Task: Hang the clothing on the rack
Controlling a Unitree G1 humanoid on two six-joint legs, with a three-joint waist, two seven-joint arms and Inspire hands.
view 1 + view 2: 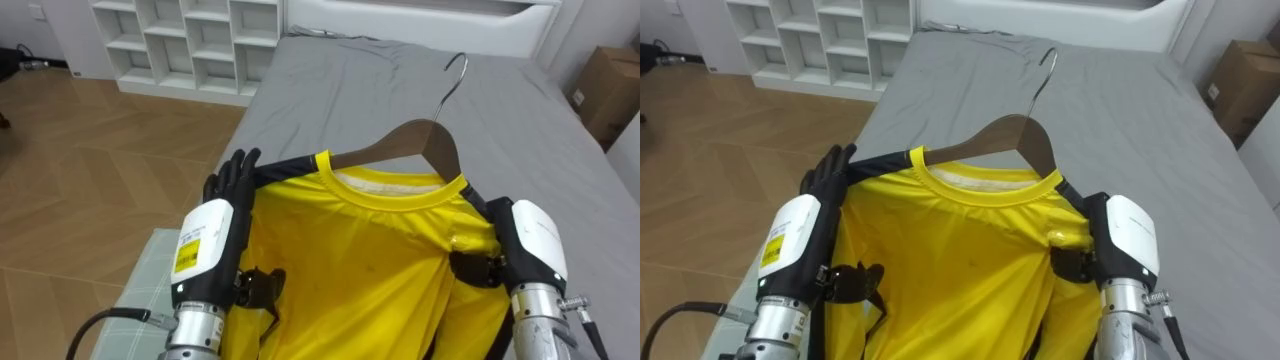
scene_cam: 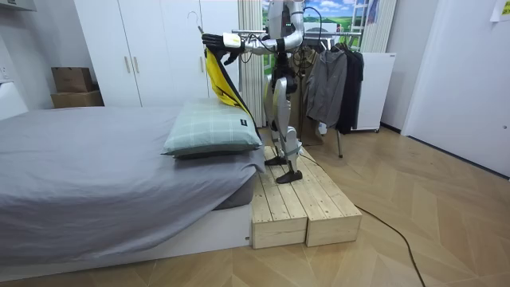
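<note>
Left eye view looks down on a yellow shirt (image 1: 370, 260) held up over the grey bed (image 1: 400, 80), with one hand at each shoulder. A wooden hanger (image 1: 420, 140) sits at the collar. Its arms seem to run down inside the neck opening, and its metal hook stands free above, pointing away over the bed.

The left hand (image 1: 210, 235) rests against the shirt's dark-trimmed shoulder. Its fingers (image 1: 235, 172) reach up along the seam and its thumb lies across the yellow front, but the cloth is not pinched between them. The right hand (image 1: 535, 240) is pressed against the other shoulder with its back to the camera. It is closed, pinching the cloth there.

Holding the two shoulders apart keeps the shirt spread flat, which probably stops the hanger from slipping out of the collar and leaves the hook clear to catch a rail.

In the room view the robot stands upright on a wooden platform (image 2: 303, 199) at the side of the bed, just beside a checked pillow (image 2: 211, 127). Its arms are raised and the shirt drapes down from them. A clothes rack (image 2: 339, 80) hung with dark garments stands behind it.

By my reading the shirt is already on the hanger but not yet hung, and the rack is on the far side of the robot's body. The weak point is the hook, since neither hand is on it.
</note>
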